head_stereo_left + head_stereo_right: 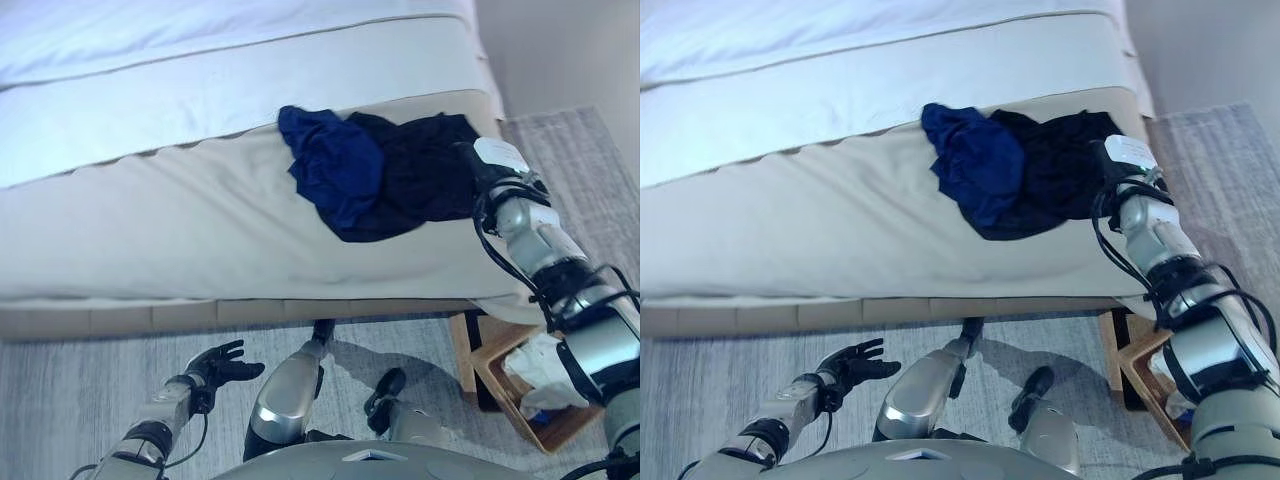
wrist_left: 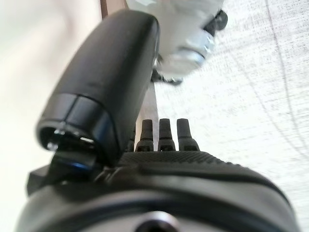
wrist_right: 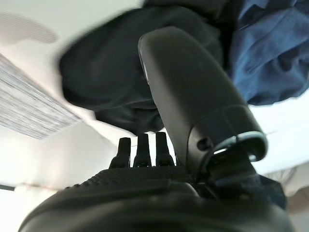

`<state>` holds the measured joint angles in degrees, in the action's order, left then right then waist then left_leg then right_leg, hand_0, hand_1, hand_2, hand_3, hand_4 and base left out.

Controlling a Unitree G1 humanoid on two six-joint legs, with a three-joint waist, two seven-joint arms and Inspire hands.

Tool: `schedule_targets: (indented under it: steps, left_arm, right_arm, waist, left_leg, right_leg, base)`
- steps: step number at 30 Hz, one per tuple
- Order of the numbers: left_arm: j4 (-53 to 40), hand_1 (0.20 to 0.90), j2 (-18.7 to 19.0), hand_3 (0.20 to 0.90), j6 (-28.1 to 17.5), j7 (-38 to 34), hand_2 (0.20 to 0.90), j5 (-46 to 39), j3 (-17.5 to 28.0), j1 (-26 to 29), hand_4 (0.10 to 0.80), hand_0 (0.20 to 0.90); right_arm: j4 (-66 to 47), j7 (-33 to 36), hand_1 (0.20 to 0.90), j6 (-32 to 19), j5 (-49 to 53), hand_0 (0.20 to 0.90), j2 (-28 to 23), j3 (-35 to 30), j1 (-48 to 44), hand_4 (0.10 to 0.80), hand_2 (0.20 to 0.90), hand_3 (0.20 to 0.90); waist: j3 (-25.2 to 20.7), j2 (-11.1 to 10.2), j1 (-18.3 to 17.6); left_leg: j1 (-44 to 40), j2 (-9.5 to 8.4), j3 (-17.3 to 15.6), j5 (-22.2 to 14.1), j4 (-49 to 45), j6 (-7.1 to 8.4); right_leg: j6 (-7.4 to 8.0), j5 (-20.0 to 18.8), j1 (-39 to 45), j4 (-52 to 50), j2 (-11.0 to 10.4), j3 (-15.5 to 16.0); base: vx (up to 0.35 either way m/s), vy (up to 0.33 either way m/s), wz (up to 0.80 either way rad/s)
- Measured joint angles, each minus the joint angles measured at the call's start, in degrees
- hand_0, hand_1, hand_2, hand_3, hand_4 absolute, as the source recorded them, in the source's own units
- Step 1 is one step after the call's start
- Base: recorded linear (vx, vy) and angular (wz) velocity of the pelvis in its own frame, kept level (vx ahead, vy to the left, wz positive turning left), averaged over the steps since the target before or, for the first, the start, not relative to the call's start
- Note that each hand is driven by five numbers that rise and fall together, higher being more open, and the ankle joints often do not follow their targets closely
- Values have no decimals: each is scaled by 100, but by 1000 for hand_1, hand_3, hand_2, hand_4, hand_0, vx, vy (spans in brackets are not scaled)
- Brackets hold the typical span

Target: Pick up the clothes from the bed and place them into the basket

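Currently:
Clothes: black garment point(image 1: 425, 170) and blue garment point(image 1: 335, 165) heaped at bed point(image 1: 150, 210) edge.
Right hand point(image 3: 186, 92): fingers straight, reaching toward black garment, holding nothing.
Left hand point(image 1: 222, 364): relaxed, idle near floor.
Basket point(image 1: 520, 400): beside bed, for short transfer.

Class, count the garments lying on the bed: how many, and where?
2: a blue garment near the bed's edge, and a black garment beside it, partly overlapped; more may hide underneath.
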<state>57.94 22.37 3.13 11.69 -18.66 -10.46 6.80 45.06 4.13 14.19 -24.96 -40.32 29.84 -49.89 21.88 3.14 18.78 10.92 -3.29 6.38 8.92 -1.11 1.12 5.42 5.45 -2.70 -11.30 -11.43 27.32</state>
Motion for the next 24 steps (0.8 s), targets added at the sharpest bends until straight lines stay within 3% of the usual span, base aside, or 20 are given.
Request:
schedule_targets:
  steps: [4, 7, 8, 15, 22, 23, 24]
  left_arm:
    - [-10, 900, 133, 900, -116, -4, 900, -278, -98, 180, 800, 900]
    - [-121, 900, 134, 900, -289, 0, 900, -530, -102, 283, 800, 900]
    - [-208, 900, 127, 900, -332, 12, 900, -624, -100, 299, 800, 900]
    - [-446, 900, 99, 900, -397, 63, 900, -795, -98, 190, 800, 900]
    - [-840, 900, 106, 900, -617, 228, 900, -894, -103, 13, 800, 900]
    - [-898, 900, 110, 900, -605, 217, 900, -895, -104, -2, 800, 900]
    - [-945, 900, 122, 900, -599, 218, 900, -902, -106, -7, 800, 900]
  right_arm:
    - [913, 468, 900, 563, -230, 900, 327, 40, -1055, 800, 900, 900]
    - [1544, 648, 900, 998, -327, 900, 333, 140, -1941, 800, 900, 900]
    - [1631, 668, 900, 1190, -326, 900, 326, 149, -2140, 800, 900, 900]
    - [2166, 277, 900, 1696, -319, 900, 335, 239, -2180, 800, 900, 900]
    - [2546, -661, 900, 1687, -353, 900, 316, 274, -2198, 800, 900, 900]
    - [2557, -669, 815, 1674, -350, 815, 306, 292, -2208, 701, 815, 801]
    - [2571, -668, 340, 1622, -346, 340, 278, 295, -2232, 147, 340, 247]
  waist:
    - [277, 9, 284]
    - [567, 36, 444]
    - [701, 50, 466]
    - [810, 115, 638]
    - [809, 114, 657]
    - [808, 113, 658]
    - [806, 111, 659]
  left_leg:
    - [497, -119, 58, -205, -503, -44]
    - [1082, -121, 75, -246, -874, -63]
    - [1288, -139, 106, -309, -995, -70]
    - [2188, -276, 131, -387, -1696, -111]
    - [2798, -267, 219, -395, -1948, -99]
    - [2825, -267, 227, -395, -1955, -99]
    - [2857, -268, 244, -395, -1960, -99]
  right_leg:
    - [-48, 237, -488, -639, -278, 26]
    - [-72, 276, -1035, -997, -311, 19]
    - [-150, 328, -1247, -1184, -396, 18]
    - [-183, 549, -2143, -1988, -672, -12]
    - [-180, 551, -2732, -2226, -695, 2]
    - [-180, 551, -2759, -2234, -695, 2]
    - [-180, 551, -2783, -2224, -688, 0]
  base:
    - [-99, 92, 15]
    - [-46, 46, 3]
    - [18, 33, 9]
    - [64, 23, 6]
    - [54, -49, 0]
    - [40, -76, 0]
    - [31, -82, 1]
